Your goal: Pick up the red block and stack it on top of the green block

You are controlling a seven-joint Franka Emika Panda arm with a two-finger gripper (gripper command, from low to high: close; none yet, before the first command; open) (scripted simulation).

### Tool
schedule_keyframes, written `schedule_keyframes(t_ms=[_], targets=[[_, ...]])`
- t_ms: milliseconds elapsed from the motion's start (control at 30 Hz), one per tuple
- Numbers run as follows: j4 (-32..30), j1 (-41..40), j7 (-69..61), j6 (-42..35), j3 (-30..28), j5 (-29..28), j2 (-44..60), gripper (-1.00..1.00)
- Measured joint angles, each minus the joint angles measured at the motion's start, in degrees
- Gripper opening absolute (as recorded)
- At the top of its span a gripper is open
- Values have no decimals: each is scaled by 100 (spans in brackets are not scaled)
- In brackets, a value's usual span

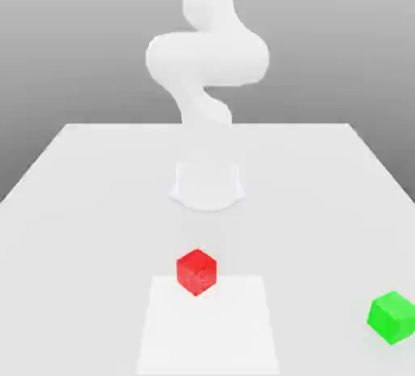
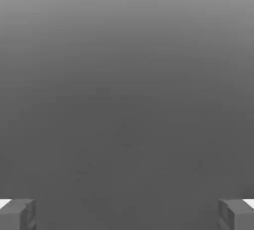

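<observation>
The red block (image 1: 196,271) sits on the white table, near the front and a little toward the exterior view's left of centre. The green block (image 1: 392,316) rests by itself at the front, far toward the exterior view's right, well apart from the red one. In the hand view my gripper (image 2: 127,215) is open: its two grey fingertips (image 2: 18,214) stand wide apart with nothing between them, in front of a plain grey background. The white arm (image 1: 207,58) rises behind the blocks.
The arm's round base (image 1: 207,185) stands on the table (image 1: 97,180) behind the red block. A paler square patch (image 1: 209,330) marks the tabletop in front of and under the red block. The table's side edges slant outward toward the front.
</observation>
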Motion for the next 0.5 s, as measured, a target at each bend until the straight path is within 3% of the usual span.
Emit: schedule_keyframes(t_ms=[500], targets=[[-2937, -820, 2873, 2117, 718, 379, 2526, 0]])
